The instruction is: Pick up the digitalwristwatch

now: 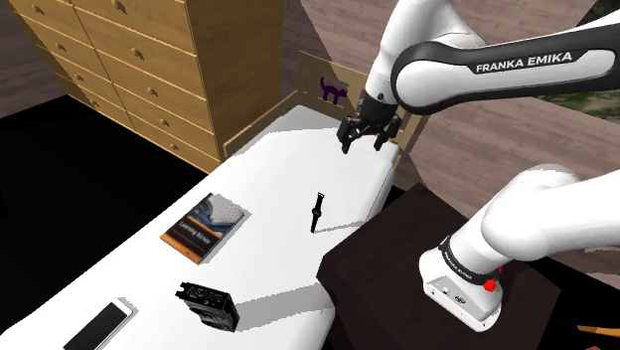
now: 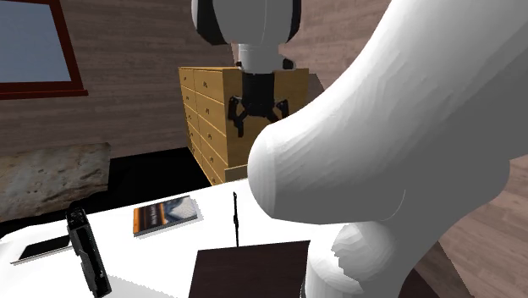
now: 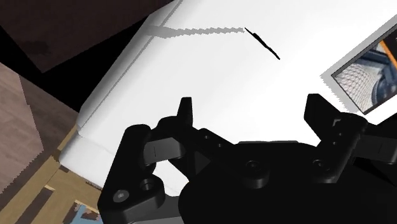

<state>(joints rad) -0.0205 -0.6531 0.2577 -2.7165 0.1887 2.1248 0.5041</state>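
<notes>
The digital wristwatch [image 1: 317, 212] is thin and black and stands on its edge on the white surface [image 1: 273, 169], close to the dark stand. In the second exterior view the wristwatch [image 2: 236, 218] rises just behind the stand's top. My gripper [image 1: 370, 134] hangs in the air above the far end of the surface, open and holding nothing, well apart from the watch. In the second exterior view the gripper [image 2: 255, 114] hangs in front of the dresser. The wrist view has the gripper [image 3: 250, 111] with its fingers spread and the wristwatch [image 3: 263, 43] far ahead of them.
A book [image 1: 206, 227] lies flat to the shoulder view's left of the watch. A black boxy device [image 1: 209, 303] and a white-edged phone [image 1: 99, 326] sit nearer the front. A wooden dresser [image 1: 129, 70] stands behind. The dark stand [image 1: 397, 259] borders the surface.
</notes>
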